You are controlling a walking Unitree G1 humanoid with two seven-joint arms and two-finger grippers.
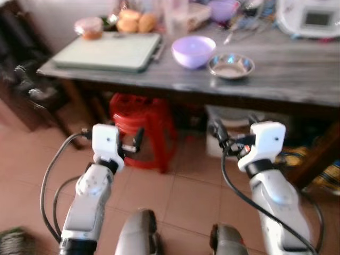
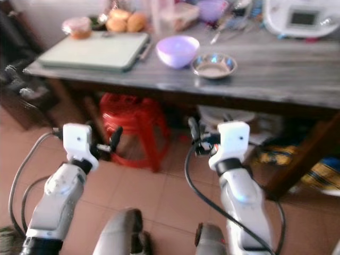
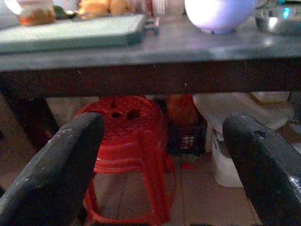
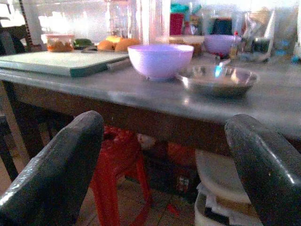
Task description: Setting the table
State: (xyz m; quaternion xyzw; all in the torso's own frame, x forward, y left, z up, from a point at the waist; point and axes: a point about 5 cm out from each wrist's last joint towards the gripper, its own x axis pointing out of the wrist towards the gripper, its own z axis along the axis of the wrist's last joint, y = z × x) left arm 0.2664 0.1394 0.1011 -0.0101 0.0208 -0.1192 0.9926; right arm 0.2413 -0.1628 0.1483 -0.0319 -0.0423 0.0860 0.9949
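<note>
2 arms reach toward a grey surface point(image 1: 297, 74) over tiled floor point(image 1: 180, 191), with a red stool point(image 1: 142, 130) beneath. On it sit a green board point(image 1: 109, 52), a purple bowl point(image 1: 193, 51) and, just beside, a steel dish point(image 1: 231, 66). Left gripper point(image 3: 155, 165) and right gripper point(image 4: 162, 165) hang short of its edge, jaws wide apart, holding nothing.

The grey wooden counter point(image 1: 297, 79) has bare surface along its near edge and to the right of the shallow steel dish point(image 1: 231, 66). Beside that dish stands a lilac plastic bowl point(image 1: 194, 51); farther left a pale green cutting board point(image 1: 109, 51) lies. Underneath, a red plastic stool point(image 1: 142, 127) blocks the gap.
</note>
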